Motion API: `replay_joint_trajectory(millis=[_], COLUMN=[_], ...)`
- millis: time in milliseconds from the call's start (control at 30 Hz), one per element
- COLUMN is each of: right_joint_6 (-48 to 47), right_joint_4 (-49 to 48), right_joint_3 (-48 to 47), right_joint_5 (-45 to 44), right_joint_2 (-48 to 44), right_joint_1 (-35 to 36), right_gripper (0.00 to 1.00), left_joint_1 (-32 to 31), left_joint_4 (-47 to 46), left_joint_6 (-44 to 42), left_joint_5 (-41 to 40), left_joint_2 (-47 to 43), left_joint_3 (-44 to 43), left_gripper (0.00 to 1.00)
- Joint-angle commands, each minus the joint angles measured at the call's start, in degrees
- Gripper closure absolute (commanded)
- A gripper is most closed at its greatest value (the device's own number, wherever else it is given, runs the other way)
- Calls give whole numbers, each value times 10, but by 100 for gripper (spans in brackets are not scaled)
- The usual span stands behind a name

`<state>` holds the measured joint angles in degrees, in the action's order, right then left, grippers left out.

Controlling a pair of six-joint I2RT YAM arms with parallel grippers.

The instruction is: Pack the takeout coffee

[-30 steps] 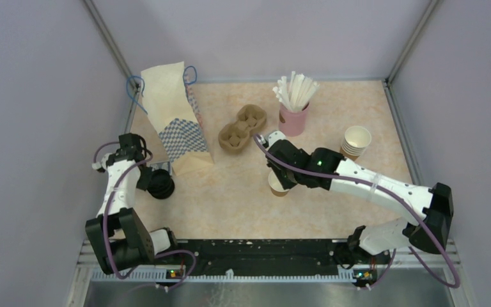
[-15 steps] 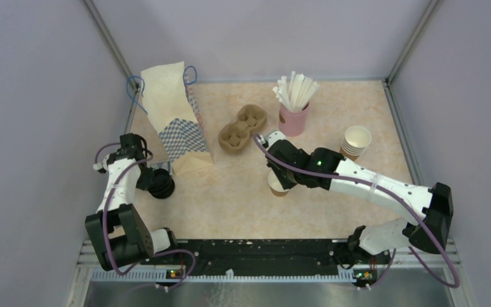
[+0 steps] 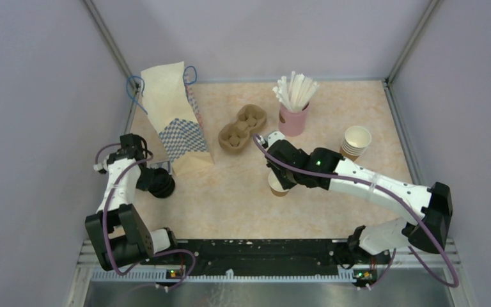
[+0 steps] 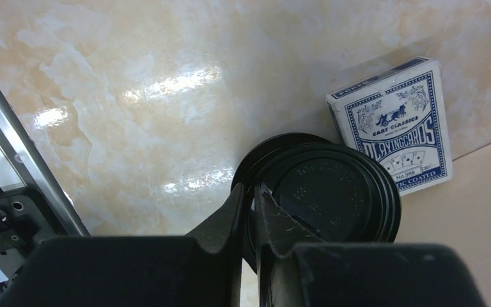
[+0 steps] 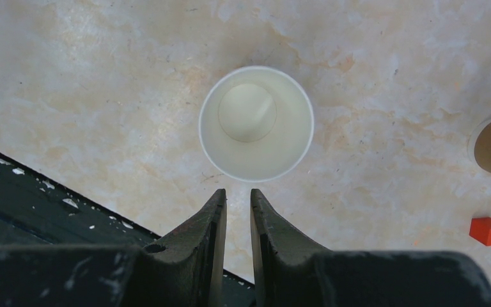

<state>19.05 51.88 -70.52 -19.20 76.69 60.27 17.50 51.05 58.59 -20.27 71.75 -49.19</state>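
A small brown paper cup, white inside and without a lid, stands upright mid-table. It also shows in the right wrist view. My right gripper hovers over it. Its tips stand a narrow slit apart, just short of the rim, with nothing between them. A stack of black plastic lids sits at the left. My left gripper is shut on the rim of the top lid. No cup with a lid on it is in view.
A paper bag stands at the back left, with a playing-card box by the lids. A cardboard cup carrier, a pink cup of straws and stacked lidless cups are further back. A small red block lies near the cup.
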Motion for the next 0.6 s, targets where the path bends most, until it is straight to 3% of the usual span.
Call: replay_joint_trajectory(millis=[0,133,300,567], right_joint_6=[-6,-6,-7,-7], right_joint_4=[-7,-7,-7,-6], right_joint_3=[-14,-13,-15,-14], right_joint_5=[-1,0,0,0], right_joint_2=[4,5,8,11], right_joint_1=[6,7,6,7], right_gripper=[80,80,80,80], left_joint_1=[3,3,3,3], left_joint_4=[6,7,8,30], left_joint_6=[6,5,5,7], left_joint_5=[3,8,12,11], left_joint_2=[-7,-2,-1,-23], left_joint_3=[-16,-19,-20,-44], left_gripper=[88,84,100,100])
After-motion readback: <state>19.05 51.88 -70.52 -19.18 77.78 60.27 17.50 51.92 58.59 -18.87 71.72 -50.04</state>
